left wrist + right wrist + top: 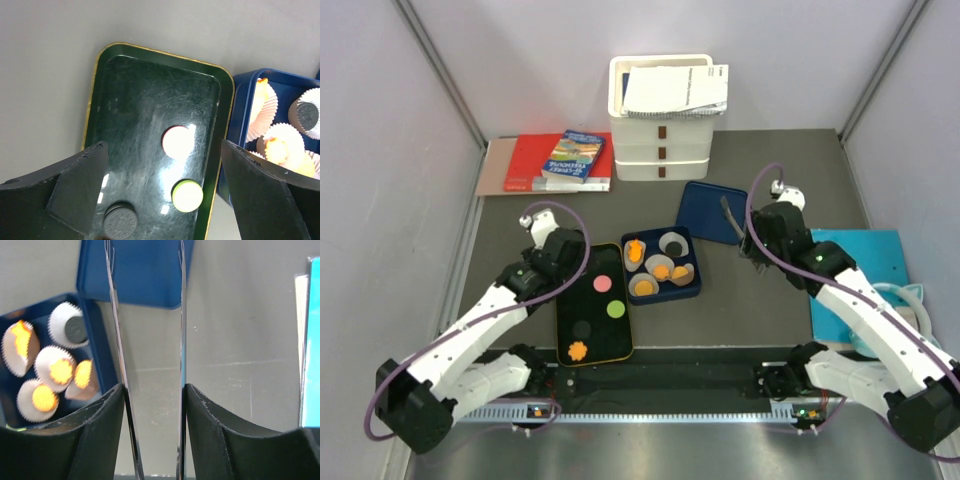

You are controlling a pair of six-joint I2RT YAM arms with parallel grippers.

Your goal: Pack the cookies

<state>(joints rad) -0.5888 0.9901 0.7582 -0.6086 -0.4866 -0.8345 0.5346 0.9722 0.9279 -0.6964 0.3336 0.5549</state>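
A black tray [582,300] holds loose cookies: pink [603,283], green [616,309], black [583,328] and orange [577,350]. A blue box [694,262] to its right holds white paper cups with orange cookies [61,371] and a black one [76,329]. My left gripper [570,250] is open and empty above the tray [135,100]. Pink [177,141], green [187,195] and black [120,221] cookies lie below its fingers. My right gripper [758,245] is shut on metal tongs [181,340], which point at the blue lid [145,275].
The blue lid [712,212] lies behind the box. White stacked bins with papers [660,120] stand at the back, books [560,160] at the back left. A teal sheet [860,270] lies at the right edge.
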